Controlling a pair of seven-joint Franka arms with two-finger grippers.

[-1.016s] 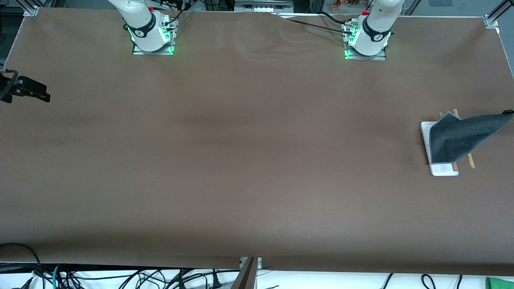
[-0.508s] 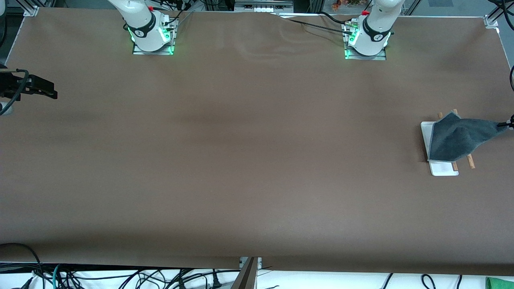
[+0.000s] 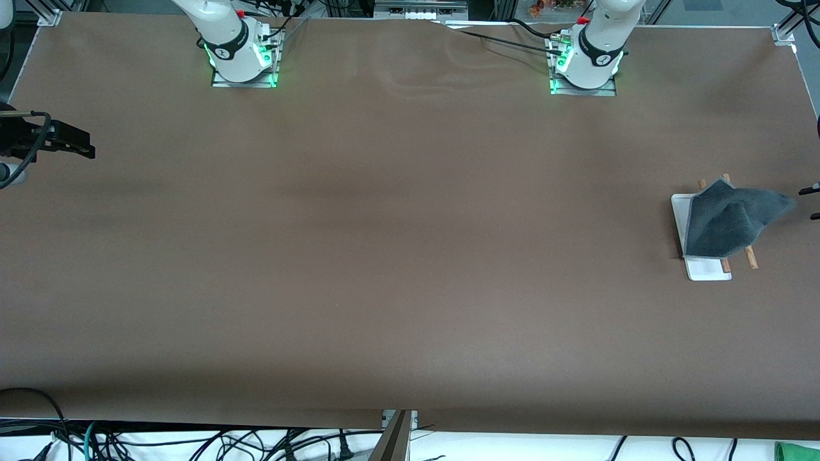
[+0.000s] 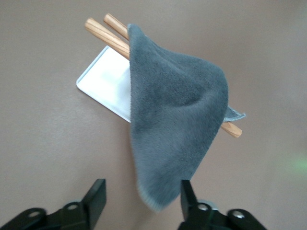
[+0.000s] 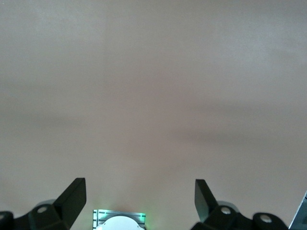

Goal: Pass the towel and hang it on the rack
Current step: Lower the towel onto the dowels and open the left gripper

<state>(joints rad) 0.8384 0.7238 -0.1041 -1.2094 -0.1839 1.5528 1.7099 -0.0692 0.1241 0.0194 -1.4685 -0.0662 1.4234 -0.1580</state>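
Observation:
The dark gray towel (image 3: 730, 218) lies draped over the rack's two wooden rods (image 3: 749, 257), at the left arm's end of the table. It covers most of the rack's white base (image 3: 708, 270). My left gripper (image 3: 811, 202) is open beside the rack at the table's edge. In the left wrist view the towel (image 4: 177, 124) hangs over the rods (image 4: 103, 33) and base (image 4: 103, 84). Its loose corner dangles between my left gripper's (image 4: 141, 201) spread jaws, free of both. My right gripper (image 3: 86, 148) waits open and empty over bare table (image 5: 139, 196).
Brown cloth covers the table (image 3: 410, 256). The arm bases (image 3: 243, 57) (image 3: 586, 64) stand along its edge farthest from the front camera. Cables lie past the edge nearest that camera.
My left gripper has opened and let go of the towel's corner. The towel has slackened and settled onto the rods. My right gripper has shifted slightly inward over the table.

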